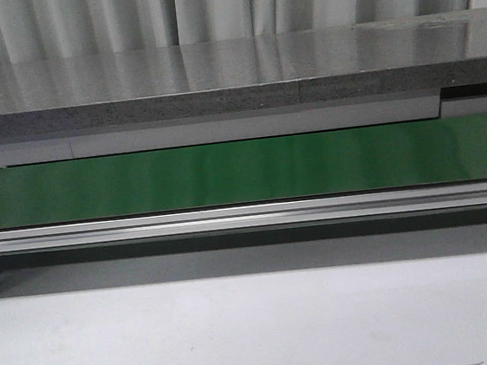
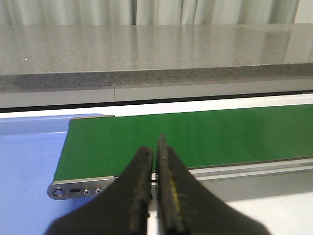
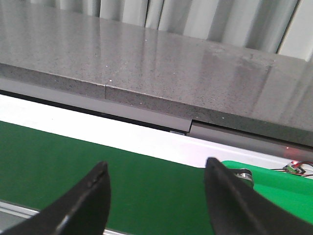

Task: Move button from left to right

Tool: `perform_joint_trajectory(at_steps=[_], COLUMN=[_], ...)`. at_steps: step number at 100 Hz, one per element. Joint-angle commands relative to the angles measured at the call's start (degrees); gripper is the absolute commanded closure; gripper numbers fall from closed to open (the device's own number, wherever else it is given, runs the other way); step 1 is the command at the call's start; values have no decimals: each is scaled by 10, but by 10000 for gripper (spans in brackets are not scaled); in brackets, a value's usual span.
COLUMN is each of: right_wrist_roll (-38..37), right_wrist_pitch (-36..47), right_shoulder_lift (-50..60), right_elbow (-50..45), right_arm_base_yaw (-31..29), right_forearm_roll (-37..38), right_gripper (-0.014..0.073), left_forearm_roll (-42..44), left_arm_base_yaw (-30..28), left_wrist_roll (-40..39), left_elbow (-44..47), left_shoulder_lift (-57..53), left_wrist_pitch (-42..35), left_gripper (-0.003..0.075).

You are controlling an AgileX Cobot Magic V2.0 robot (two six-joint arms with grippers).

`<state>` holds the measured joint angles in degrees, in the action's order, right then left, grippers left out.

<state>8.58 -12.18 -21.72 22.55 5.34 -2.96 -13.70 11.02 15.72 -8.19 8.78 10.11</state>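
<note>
Across the front view, only a green belt (image 1: 242,172) running side to side between a grey stone counter (image 1: 214,72) behind and a pale surface (image 1: 242,331) in front; no button anywhere on it, and neither arm in shot.

Over the belt's left end, seen from the left wrist: left gripper (image 2: 155,169) with its 2 black fingers (image 2: 142,186) pressed almost together, just a thin slit between them, nothing held. Beside that end, a blue panel (image 2: 29,166) and the belt's metal end bracket (image 2: 80,187).

Toward the belt's right end, seen from the right wrist: right gripper (image 3: 156,178) spread wide, empty, bare green belt showing between the 2 fingers (image 3: 90,196). Beyond, a bright green part (image 3: 279,196) at the belt's end, possibly a bin or guard, too cropped to tell.

Button absent from all 3 views, so no direction from either set of fingers, no long axis to align with, no nearer arm to name for certain. Judging by the task, likely arrival at the left end, favouring the left arm for the pickup, fingers needing to open first.
</note>
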Motion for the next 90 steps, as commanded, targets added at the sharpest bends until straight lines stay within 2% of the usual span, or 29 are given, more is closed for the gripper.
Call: perform_joint_trajectory(at_steps=[1, 15, 26, 34, 47, 59, 74, 90], right_wrist_roll=[5, 5, 5, 5, 5, 5, 5, 5], right_wrist_pitch=[10, -48, -53, -63, -83, -86, -83, -82], right_shoulder_lift=[54, 124, 150, 152, 152, 152, 152, 152], right_elbow=[-7, -28, -30, -30, -31, -31, -31, -31], right_arm_base_yaw=[1, 1, 1, 1, 1, 1, 1, 1], right_forearm_roll=[-1, -1, -1, -1, -1, -1, -1, -1], right_gripper=[191, 193, 201, 239, 362, 543, 723, 715], left_forearm_roll=[-7, -7, -7, -7, -7, -7, -7, -7], left_arm_base_yaw=[1, 1, 1, 1, 1, 1, 1, 1], left_wrist_roll=[-2, -2, -2, -2, -2, -2, -2, -2], left_elbow=[-18, -18, -18, -18, -18, -18, -18, -18], left_shoulder_lift=[5, 5, 5, 5, 5, 5, 5, 5], left_wrist_pitch=[-50, -50, -50, -50, -50, -50, -50, -50], left_gripper=[715, 715, 715, 715, 715, 715, 715, 715])
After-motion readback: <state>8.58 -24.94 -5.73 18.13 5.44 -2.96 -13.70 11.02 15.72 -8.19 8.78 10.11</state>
